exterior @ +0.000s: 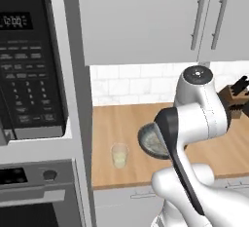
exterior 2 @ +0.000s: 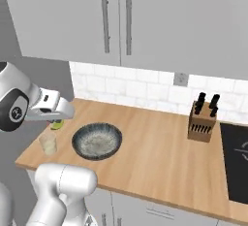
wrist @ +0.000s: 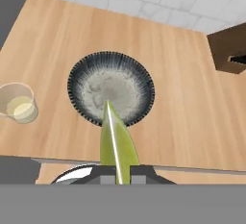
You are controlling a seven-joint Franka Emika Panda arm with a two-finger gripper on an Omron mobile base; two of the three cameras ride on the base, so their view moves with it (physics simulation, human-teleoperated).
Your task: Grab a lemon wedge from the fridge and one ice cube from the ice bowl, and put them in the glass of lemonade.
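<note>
Partly hidden behind the robot's own white forearm in the left base view, the ice bowl shows only its left rim there, and the gripper is lost behind the same bulk. From the right base view the gripper is mostly masked by the hand housing; just a sliver of the lemon wedge peeks out below it, yellow-green. Whether any ice lies in the bowl is hard to make out: its pale speckled inside looks mottled, with no distinct cube.

Seen along the hand, the lemon wedge stands up between the finger tips, its point reaching over the near rim of the bowl. The fingers are drawn close together, pinching the wedge at its base.

The arm bends over the wooden counter with the hand held above its left end, near the glass of lemonade. That glass stands just beside the bowl on the counter, apart from it, and is cut off at the left edge in the hand view. A knife block sits well apart to the right.
</note>
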